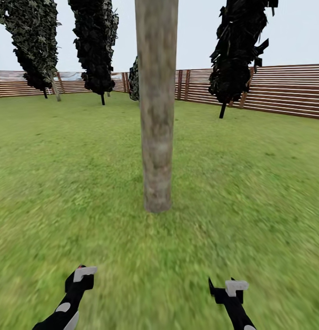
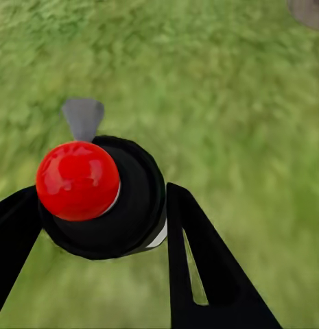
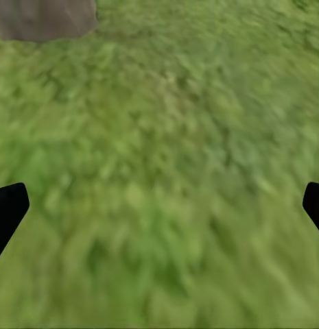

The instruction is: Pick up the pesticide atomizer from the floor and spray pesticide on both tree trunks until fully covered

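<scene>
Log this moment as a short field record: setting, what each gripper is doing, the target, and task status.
setting: lawn ringed by a wooden slat fence
left gripper: shut on the pesticide atomizer, red top facing the wrist camera
right gripper: open, nothing between its fingers, over grass
target: tree trunk straight ahead, centred in the head view
background: dark columnar trees near the fence
pesticide: no specks visible on the trunk
</scene>
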You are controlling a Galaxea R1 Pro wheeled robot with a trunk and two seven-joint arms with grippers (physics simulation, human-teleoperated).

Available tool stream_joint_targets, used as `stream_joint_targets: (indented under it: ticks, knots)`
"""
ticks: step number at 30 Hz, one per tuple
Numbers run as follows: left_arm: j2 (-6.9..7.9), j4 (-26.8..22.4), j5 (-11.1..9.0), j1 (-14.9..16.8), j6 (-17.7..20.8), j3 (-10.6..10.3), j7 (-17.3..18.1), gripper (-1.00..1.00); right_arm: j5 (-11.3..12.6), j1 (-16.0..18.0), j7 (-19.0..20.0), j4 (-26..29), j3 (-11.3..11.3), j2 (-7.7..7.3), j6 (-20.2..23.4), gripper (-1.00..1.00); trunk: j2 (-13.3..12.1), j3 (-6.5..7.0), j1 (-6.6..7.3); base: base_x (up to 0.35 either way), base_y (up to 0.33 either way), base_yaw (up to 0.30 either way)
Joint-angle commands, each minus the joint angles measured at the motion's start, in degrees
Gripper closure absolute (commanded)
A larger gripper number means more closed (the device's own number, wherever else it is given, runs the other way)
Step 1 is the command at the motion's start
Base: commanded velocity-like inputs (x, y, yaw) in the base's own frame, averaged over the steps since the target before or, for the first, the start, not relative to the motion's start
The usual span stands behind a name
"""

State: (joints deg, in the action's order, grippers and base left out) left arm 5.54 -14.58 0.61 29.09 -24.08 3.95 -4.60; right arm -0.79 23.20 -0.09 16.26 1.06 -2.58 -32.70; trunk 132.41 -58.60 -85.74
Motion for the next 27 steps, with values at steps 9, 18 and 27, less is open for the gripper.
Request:
stream_joint_targets:
  ticks: [9,18,27]
  knots:
    - [0.00,-0.01,0.00,0.00,0.00,0.00,0.03,1.00,0.10,0.00,0.00,0.09,0.00,0.03,-0.08,-1.00,0.00,0.00,0.00,0.339,0.000,0.000]
    - [0.00,-0.01,0.05,0.00,-0.01,0.00,0.03,1.00,0.09,0.00,0.24,0.09,0.00,0.03,-0.08,-1.00,0.00,0.00,0.00,0.338,0.000,-0.140]
    - [0.00,-0.01,0.05,0.00,-0.04,0.00,0.03,1.00,0.09,0.00,0.26,0.09,0.00,0.03,-0.08,-1.00,0.00,0.00,0.00,0.339,0.000,-0.050]
